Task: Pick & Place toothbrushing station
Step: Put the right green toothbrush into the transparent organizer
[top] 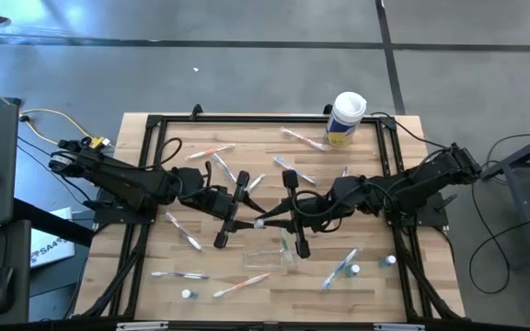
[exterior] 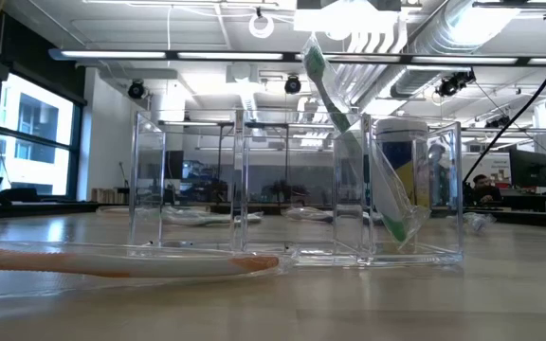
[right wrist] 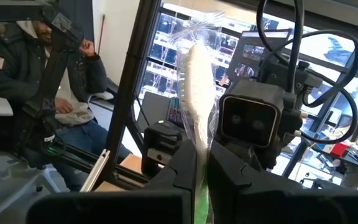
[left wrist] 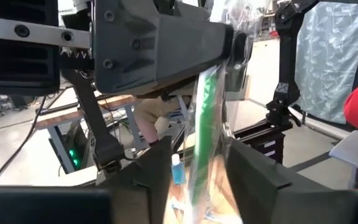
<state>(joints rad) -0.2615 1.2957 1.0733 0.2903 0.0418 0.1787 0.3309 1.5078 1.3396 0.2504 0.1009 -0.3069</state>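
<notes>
Two arms meet over a wrapped toothbrush above the clear organizer

No writing reads clearly; the white canister (top: 346, 118) at the counter's (top: 385, 285) far edge shows only a blue and yellow label. Both arms reach inward, high over the middle. The right pincer (right wrist: 199, 163) is pressed together on a wrapped green-handled toothbrush (exterior: 349, 133), which is well above the clear organizer (top: 270, 257). The left pincer (left wrist: 194, 165) is partly spread, its fingers flanking the same toothbrush; a grip I cannot tell. Other toothbrushes lie scattered around.
</notes>
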